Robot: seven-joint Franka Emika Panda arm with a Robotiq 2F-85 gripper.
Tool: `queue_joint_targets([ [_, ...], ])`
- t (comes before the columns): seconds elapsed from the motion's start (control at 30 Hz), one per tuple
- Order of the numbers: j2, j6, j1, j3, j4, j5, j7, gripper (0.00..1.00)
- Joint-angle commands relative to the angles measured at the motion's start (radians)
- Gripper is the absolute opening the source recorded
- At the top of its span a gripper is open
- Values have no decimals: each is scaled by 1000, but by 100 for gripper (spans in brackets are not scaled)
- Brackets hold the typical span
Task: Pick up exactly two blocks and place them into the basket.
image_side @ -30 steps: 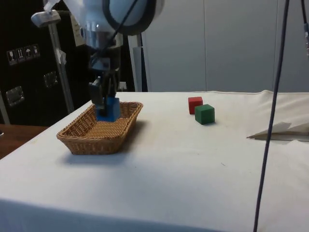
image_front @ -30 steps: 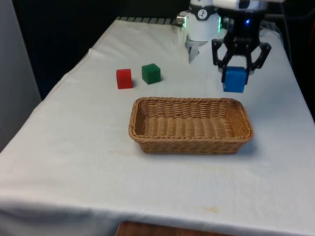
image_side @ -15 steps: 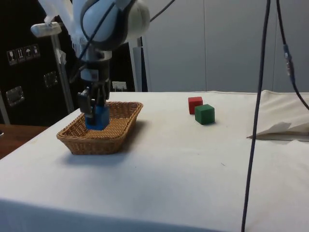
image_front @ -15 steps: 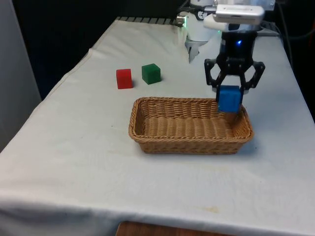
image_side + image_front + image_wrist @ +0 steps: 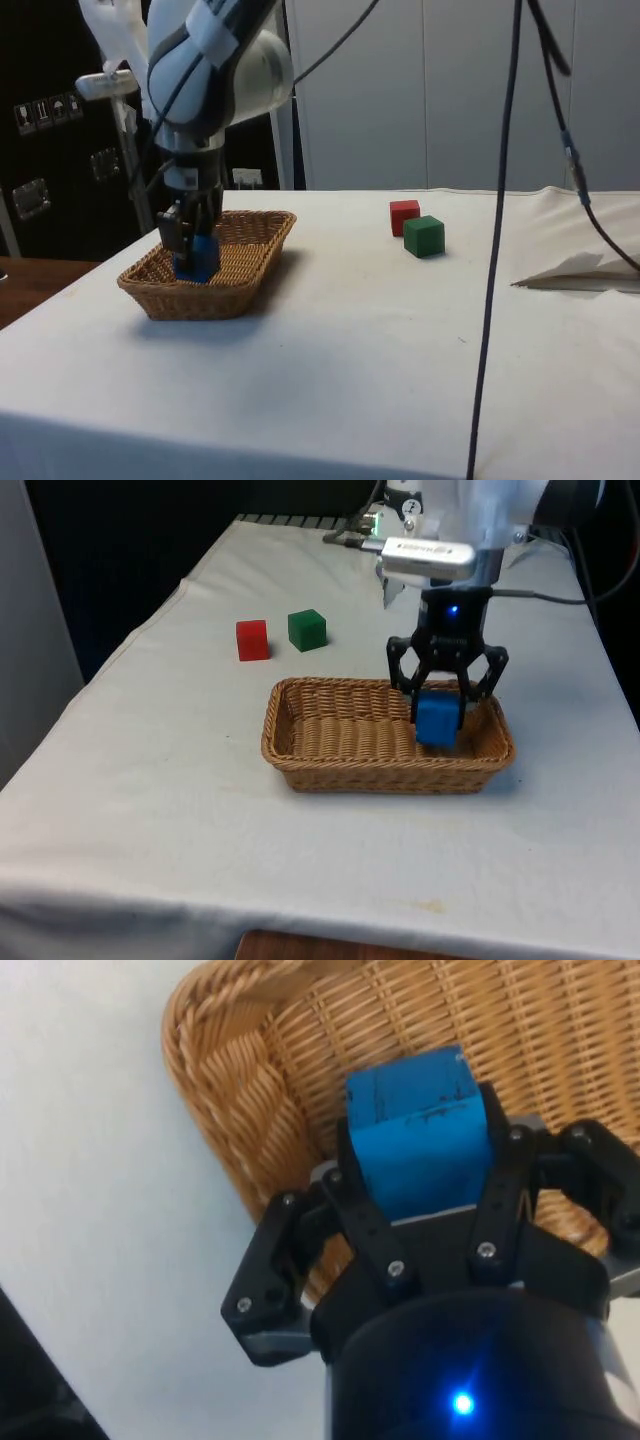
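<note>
Block in grasp: blue block (image 5: 436, 720), pinched between the fingers (image 5: 362, 1222), which press on two opposite faces.
Block position: hanging low inside the basket (image 5: 300, 765), near the end at the front view's right; whether it touches the woven floor cannot be told.
Basket: oblong wicker, directly beneath the fingers, its rim curving close beside them in the wrist view.
Other blocks: red block (image 5: 252, 639) and green block (image 5: 307, 629), just beside each other, well apart from the fingers, beyond the basket's far rim.
Worktop (image 5: 150, 810): white cloth, carrying basket and both loose blocks.
</note>
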Motion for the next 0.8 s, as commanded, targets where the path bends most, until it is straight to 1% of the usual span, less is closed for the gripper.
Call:
queue_joint_targets([
  [0.0,11,0,-1,-1,7,16,-10,0],
  [0.03,15,-5,-15,11,19,36,-27,0],
  [0.1,23,-7,-13,7,25,61,-42,0],
  [0.13,27,-8,-14,6,28,79,-55,0],
  [0.2,29,-8,-15,5,29,90,-63,0],
  [0.23,33,-2,-5,-4,25,85,-56,0],
  [0.27,30,-9,-16,4,30,94,-66,0],
  [0.3,31,-9,-16,4,30,97,-69,0],
  [0.33,32,-9,-18,4,31,100,-71,10],
  [0.53,33,-9,-20,4,32,106,-76,70],
  [0.57,33,-3,-10,-6,25,99,-67,80],
  [0.6,33,-9,-20,4,33,107,-76,80],
  [0.63,33,-9,-20,3,33,110,-78,98],
  [0.7,34,-9,-20,3,33,112,-80,100],
  [0.77,34,-9,-20,3,33,113,-81,100],
])
